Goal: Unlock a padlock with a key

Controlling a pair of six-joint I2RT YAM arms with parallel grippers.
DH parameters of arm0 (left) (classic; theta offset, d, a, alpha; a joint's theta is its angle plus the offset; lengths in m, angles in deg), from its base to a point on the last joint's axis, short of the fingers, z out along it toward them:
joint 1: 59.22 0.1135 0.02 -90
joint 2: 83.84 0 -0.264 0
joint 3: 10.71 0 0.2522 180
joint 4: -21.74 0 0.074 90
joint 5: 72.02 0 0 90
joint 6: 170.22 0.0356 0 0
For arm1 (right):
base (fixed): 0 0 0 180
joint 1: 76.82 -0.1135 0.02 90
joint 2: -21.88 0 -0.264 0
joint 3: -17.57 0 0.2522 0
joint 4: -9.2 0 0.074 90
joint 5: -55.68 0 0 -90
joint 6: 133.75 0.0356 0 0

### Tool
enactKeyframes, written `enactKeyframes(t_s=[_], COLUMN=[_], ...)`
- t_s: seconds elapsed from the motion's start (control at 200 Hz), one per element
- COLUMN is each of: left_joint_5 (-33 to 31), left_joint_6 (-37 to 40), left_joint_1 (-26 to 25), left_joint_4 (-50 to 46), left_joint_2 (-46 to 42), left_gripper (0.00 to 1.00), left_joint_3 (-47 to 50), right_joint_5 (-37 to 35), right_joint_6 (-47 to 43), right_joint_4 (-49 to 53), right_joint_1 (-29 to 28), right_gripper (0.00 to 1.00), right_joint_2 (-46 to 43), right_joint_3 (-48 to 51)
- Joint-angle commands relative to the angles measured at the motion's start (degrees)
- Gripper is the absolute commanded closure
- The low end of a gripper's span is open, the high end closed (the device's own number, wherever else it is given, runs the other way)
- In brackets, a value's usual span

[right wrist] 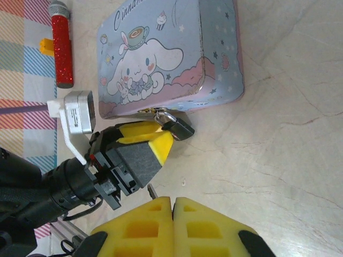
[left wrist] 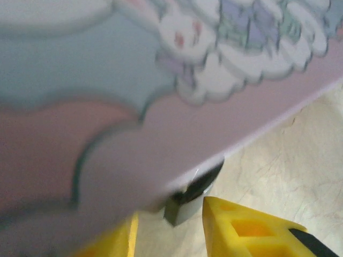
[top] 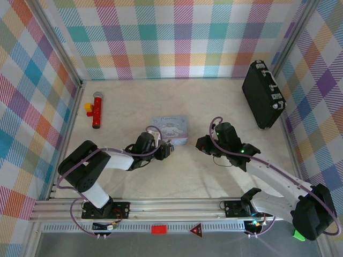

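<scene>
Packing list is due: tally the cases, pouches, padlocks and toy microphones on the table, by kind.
black case: 1
pale blue pouch: 1
padlock: 1
red toy microphone: 1
Total: 4

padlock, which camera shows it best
Right wrist: the padlock is sharp and whole, at the pouch's edge. Left wrist shows the padlock blurred, partly under the pouch. Top external: too small to make out.
</scene>
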Motion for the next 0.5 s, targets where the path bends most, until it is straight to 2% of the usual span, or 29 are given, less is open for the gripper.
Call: enactKeyframes(t_s=[0.0, 0.24, 0.495], left_joint_5=[0.69, 1.74, 1.90], left_joint_6=[5.00, 5.06, 5.09], left_joint_1=[0.32, 0.76, 0.76], left_joint_4=[4.82, 9.15, 8.16], left_joint_2=[-0.87, 2.41, 5.40], left_gripper=[0.63, 0.64, 0.68], left_joint_3=[1.11, 0.62, -2.22], right_joint_5=[0.99, 1.18, 1.18], right_joint_6=[1.81, 2.32, 2.31], right_joint_4=[-2.15, -3.13, -3.51], right_joint_1=[-0.44, -1.12, -1.60], right_gripper=[1.00, 1.00, 1.00], right_joint_2=[-0.51, 1.14, 2.23], right_joint_3=[1.10, 0.43, -0.22])
